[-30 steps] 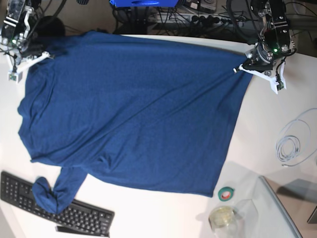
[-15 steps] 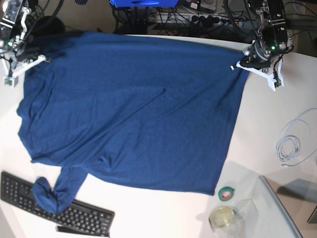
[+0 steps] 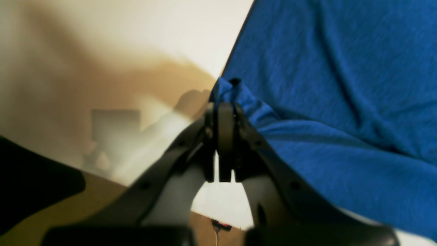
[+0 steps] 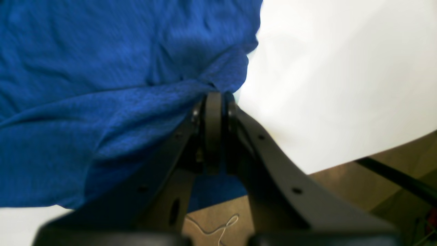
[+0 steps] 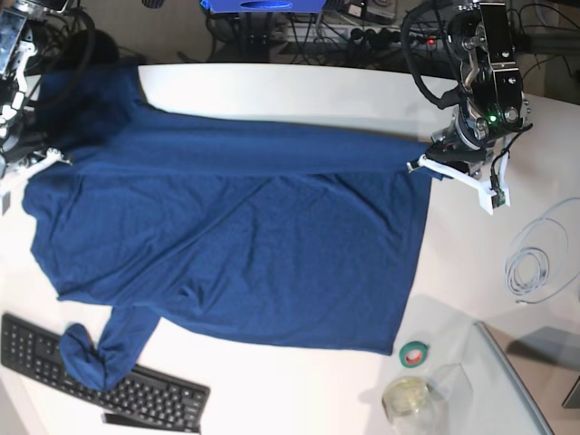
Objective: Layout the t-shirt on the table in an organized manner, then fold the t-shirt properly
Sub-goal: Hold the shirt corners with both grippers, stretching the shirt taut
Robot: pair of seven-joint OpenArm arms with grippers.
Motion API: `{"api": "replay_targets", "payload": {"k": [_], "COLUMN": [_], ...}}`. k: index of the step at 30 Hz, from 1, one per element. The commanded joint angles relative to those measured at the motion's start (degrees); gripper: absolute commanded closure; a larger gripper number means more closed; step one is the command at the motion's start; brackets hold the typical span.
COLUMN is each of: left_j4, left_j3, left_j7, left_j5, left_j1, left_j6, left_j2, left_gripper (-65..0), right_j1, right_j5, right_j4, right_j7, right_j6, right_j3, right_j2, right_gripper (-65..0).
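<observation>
The dark blue t-shirt (image 5: 236, 245) lies spread across the white table (image 5: 272, 91), its far edge drawn over the body in a taut fold. In the base view my left gripper (image 5: 421, 165) is shut on the fold's right corner, and my right gripper (image 5: 50, 156) is shut on its left corner. The left wrist view shows the left gripper (image 3: 223, 102) with its jaws pinched on bunched t-shirt (image 3: 324, 102) fabric. In the right wrist view the right gripper (image 4: 215, 97) clamps the t-shirt (image 4: 102, 85) hem beside bare table (image 4: 341, 85). One sleeve (image 5: 95, 349) trails onto the keyboard.
A black keyboard (image 5: 136, 390) sits at the front left. A green tape roll (image 5: 414, 353), a clear container (image 5: 410, 399) and a grey panel (image 5: 521, 385) stand at the front right. A coiled white cable (image 5: 535, 263) lies at the right. Cables crowd the back edge.
Both grippers have moved toward the table's front, dragging the t-shirt's far edge over its body. A strip of white table at the back is now bare.
</observation>
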Motion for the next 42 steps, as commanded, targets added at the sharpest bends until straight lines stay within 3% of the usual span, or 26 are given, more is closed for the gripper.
{"api": "replay_targets", "payload": {"k": [1,9,12,14,17,19,32,42], "left_j4": [0.5,-2.3,-4.0,-5.3,-6.6,-6.9,-6.5,-6.5], "left_j3": [-0.3,-0.2,-0.1,-0.1,-0.1,-0.1,-0.3,-0.4], "left_j7": [-0.7,-0.7,-0.7,-0.9,-0.9,-0.9,-0.9,-0.9], "left_j5": [0.5,0.6,0.6,0.6,0.4,0.2,0.2,0.4], "left_j1": [-0.2,-0.1,0.0,0.0,-0.1,-0.1,-0.1,0.2], "left_j6": [0.1,0.1,0.1,0.1,0.1,0.1,0.1,0.1], "left_j2": [-0.4,0.7,1.3,2.2,2.5,2.5,2.5,2.5], "left_gripper": [0.0,0.0,0.0,0.0,0.0,0.0,0.0,0.0], "right_j1": [0.8,5.0,5.0,4.9,4.5,2.8,-8.1,-8.2], "right_j5": [0.0,0.1,0.3,0.6,3.1,3.4,3.2,3.1], "right_j4": [-0.9,-14.7,-15.7,-15.6,-15.1,-13.5,-8.4,-16.4], "right_j7": [0.9,4.7,4.8,4.8,4.8,4.8,5.4,11.4], "right_j6": [0.0,0.0,0.0,0.7,4.7,6.2,6.2,6.1], "right_j3": [0.2,0.2,0.3,0.3,0.8,0.9,0.9,0.9], "right_j2": [0.5,1.6,1.2,1.1,1.1,1.1,-0.8,0.1], "right_gripper": [-0.8,-0.8,-4.5,-15.0,-35.6,-41.1,-41.9,-41.9]}}
